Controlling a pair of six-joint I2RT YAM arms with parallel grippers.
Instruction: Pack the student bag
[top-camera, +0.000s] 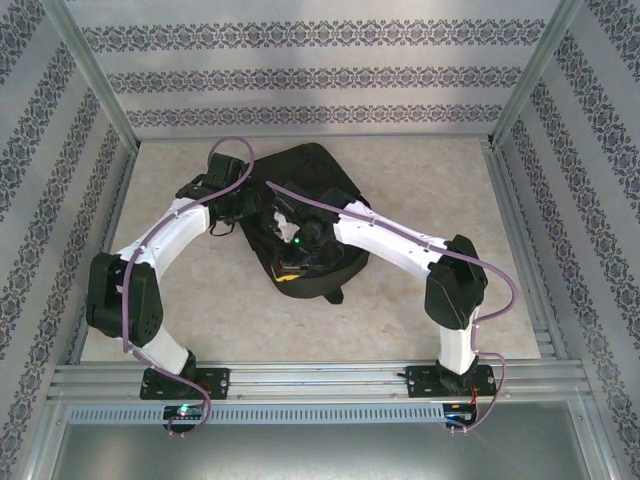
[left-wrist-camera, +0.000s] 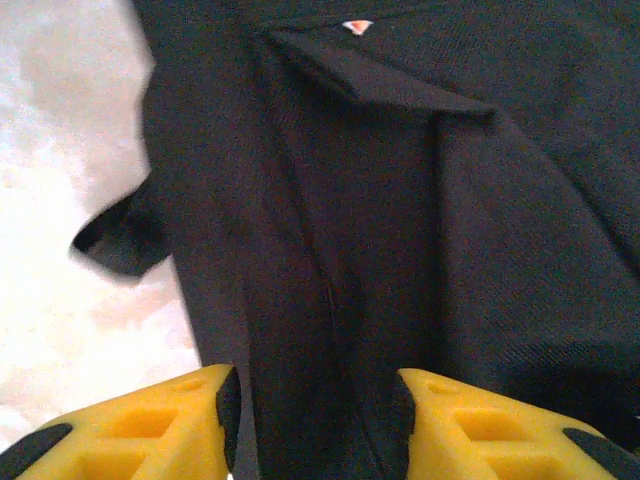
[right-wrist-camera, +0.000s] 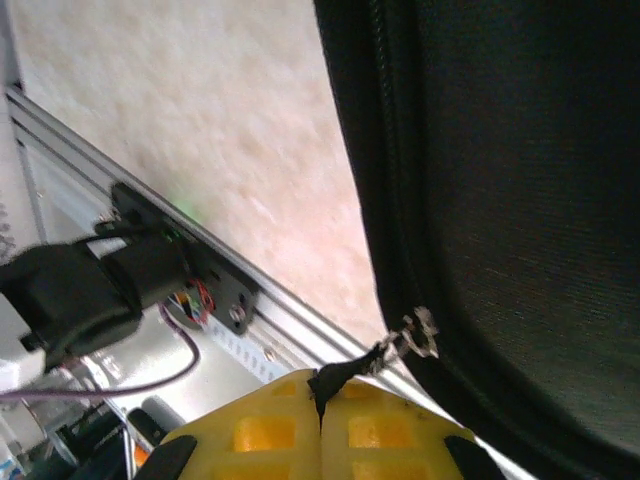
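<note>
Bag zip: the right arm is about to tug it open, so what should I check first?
1. Right gripper shut on the zip pull: ok.
2. Left gripper pinning the bag fabric: not ok, jaws apart, fabric ungripped.
3. Bag resting on the table: ok.
4. Zip track free of snags: cannot tell, too dark and blurred.
5. Arms clear of each other above the bag: cannot tell, they crowd together in the top view.
</note>
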